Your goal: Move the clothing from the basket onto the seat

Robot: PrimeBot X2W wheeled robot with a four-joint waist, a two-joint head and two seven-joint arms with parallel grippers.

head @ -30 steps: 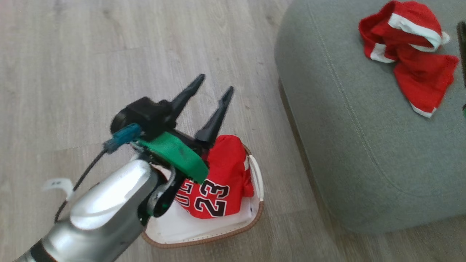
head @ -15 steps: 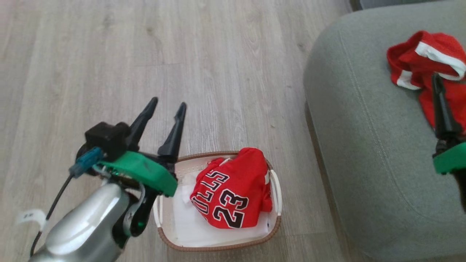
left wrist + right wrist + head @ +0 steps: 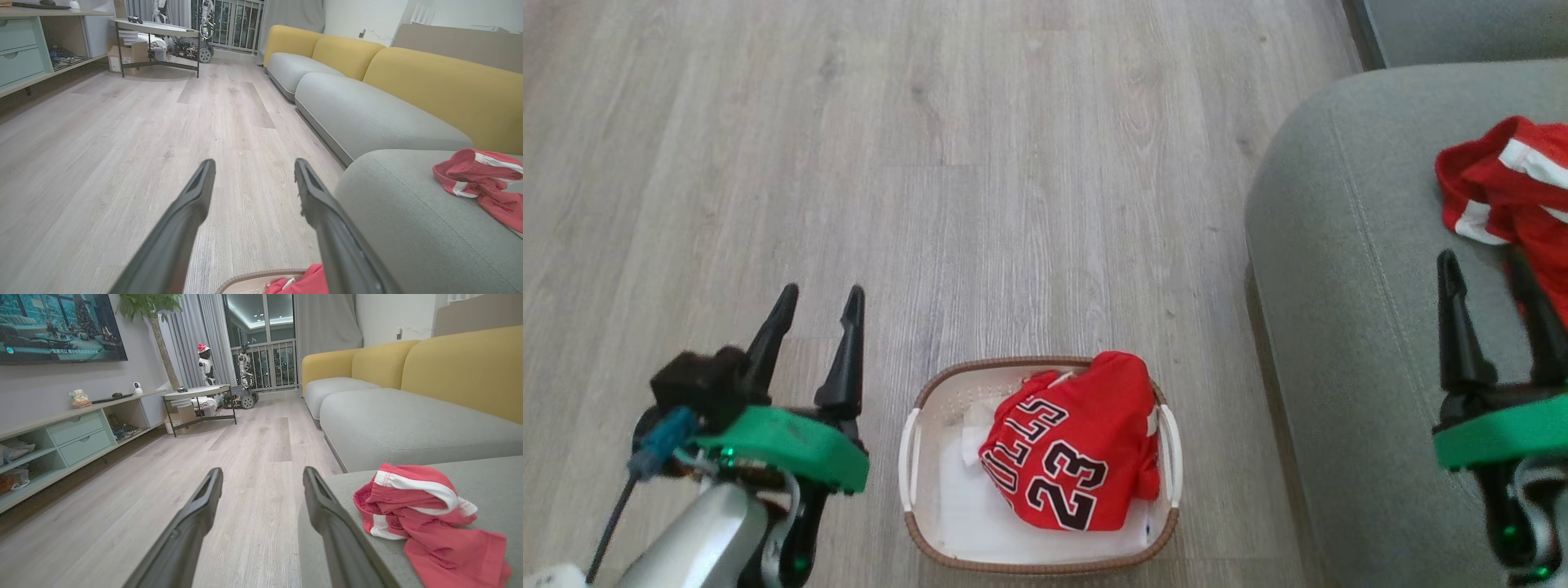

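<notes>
A white basket with a brown rim stands on the wood floor at the bottom centre of the head view. In it lies a red jersey lettered "BULLS 23" on top of white fabric. Red shorts with white trim lie on the grey-green seat at the right. My left gripper is open and empty over the floor, left of the basket. My right gripper is open and empty above the seat, just beside the shorts. The basket rim peeks in below the left fingers.
More grey cushions with yellow backrests run along the right side. Across the wood floor stand a low shelf unit with drawers, a small table and a wheeled robot by the window.
The head camera has swung, so the basket now sits at bottom centre. My left gripper has drawn back from above the basket to its left. My right gripper has come into view over the seat.
</notes>
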